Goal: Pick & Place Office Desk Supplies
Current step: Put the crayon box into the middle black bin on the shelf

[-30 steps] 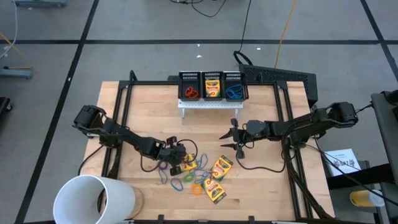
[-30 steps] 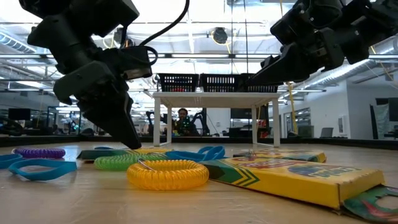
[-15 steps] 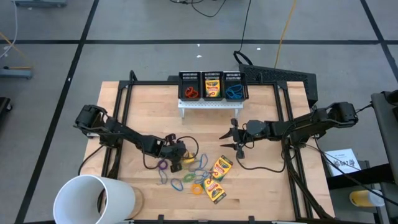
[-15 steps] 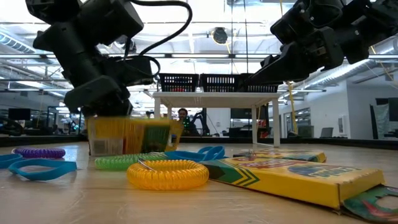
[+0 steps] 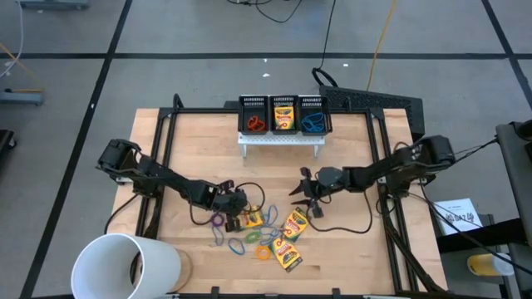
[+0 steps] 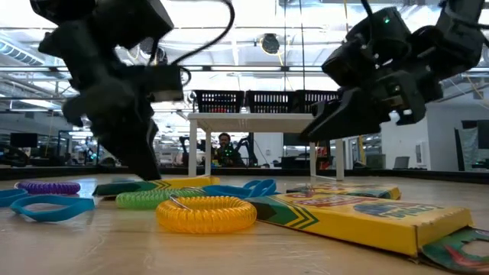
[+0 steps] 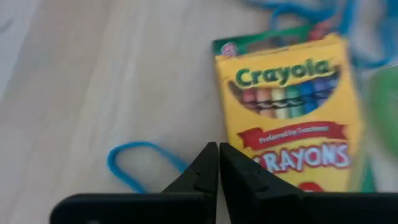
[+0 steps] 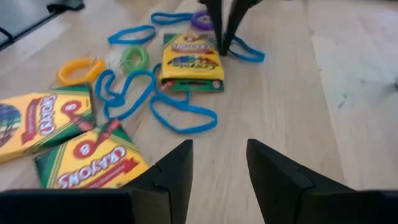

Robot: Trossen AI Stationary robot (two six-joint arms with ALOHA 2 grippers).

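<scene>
Left wrist view shows my left gripper [image 7: 218, 163] with jaws pressed together on nothing, tips resting at the edge of a flat crayon box [image 7: 292, 118] at frame centre-right. My right gripper [image 8: 219, 163] hangs with jaws apart near two more crayon boxes [image 8: 59, 137] at lower left, positioned, I judge, for a pick.

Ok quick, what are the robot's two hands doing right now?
Left hand: closed, holding nothing, tips by a crayon box.
Right hand: open, holding nothing.
</scene>
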